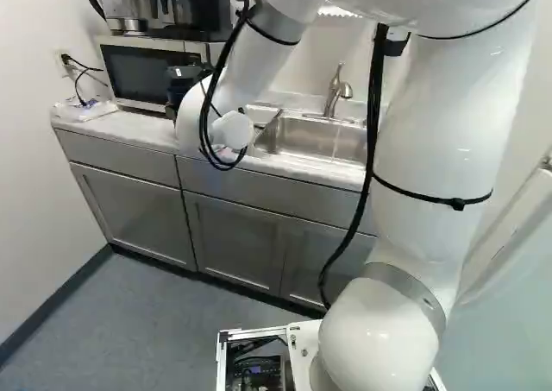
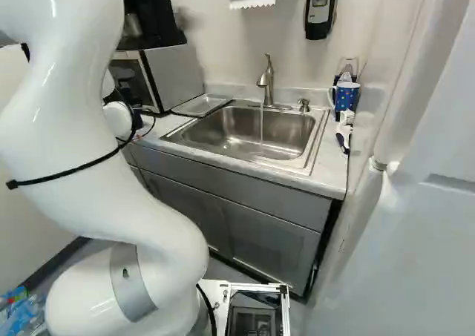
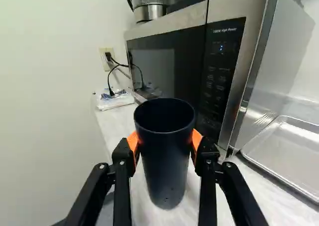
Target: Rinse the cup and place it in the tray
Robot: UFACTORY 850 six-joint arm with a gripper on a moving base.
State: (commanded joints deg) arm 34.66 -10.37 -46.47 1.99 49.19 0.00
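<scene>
Black two-finger gripper (image 1: 180,91): orange pads (image 3: 133,142) clamped on opposite sides of cup. Cup (image 3: 164,168): dark, smooth, matte cylinder, round open mouth, narrower base; upright over pale marbled countertop (image 2: 326,171), before microwave (image 3: 189,66) with glossy black front and brushed-metal frame; contact with countertop cannot be told. Tray (image 3: 286,146): shallow, rectangular, shiny metal, raised rim, between microwave and sink. Sink (image 2: 215,132): rounded steel basin; curved metal faucet (image 2: 268,80), thin water stream (image 2: 261,124) falling.
</scene>
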